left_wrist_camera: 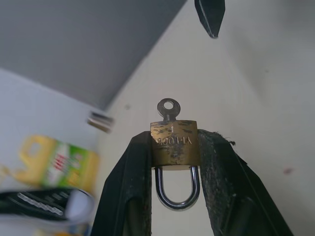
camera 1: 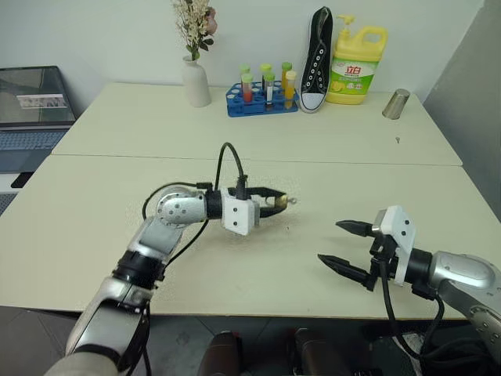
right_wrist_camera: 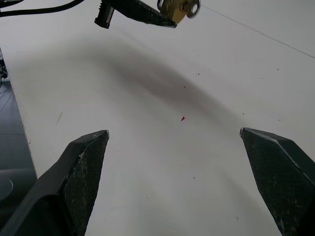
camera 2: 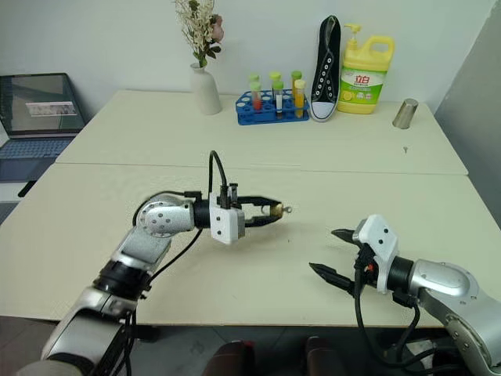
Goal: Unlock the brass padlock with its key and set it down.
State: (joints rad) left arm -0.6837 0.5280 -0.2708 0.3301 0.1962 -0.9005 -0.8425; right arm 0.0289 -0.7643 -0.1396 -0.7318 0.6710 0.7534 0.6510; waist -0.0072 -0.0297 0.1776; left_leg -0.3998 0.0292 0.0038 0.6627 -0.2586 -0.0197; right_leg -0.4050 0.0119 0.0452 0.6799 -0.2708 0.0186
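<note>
brass padlock (left_wrist_camera: 174, 143), key end toward right gripper (camera 1: 347, 245)

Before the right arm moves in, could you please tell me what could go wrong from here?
The left claw pinches the small gold-coloured brass padlock only by its narrow sides, above the cream table; a push may twist it loose. The little silver key sticking out of it is tiny next to the wide-open right claw, which could miss it or knock it.
</note>
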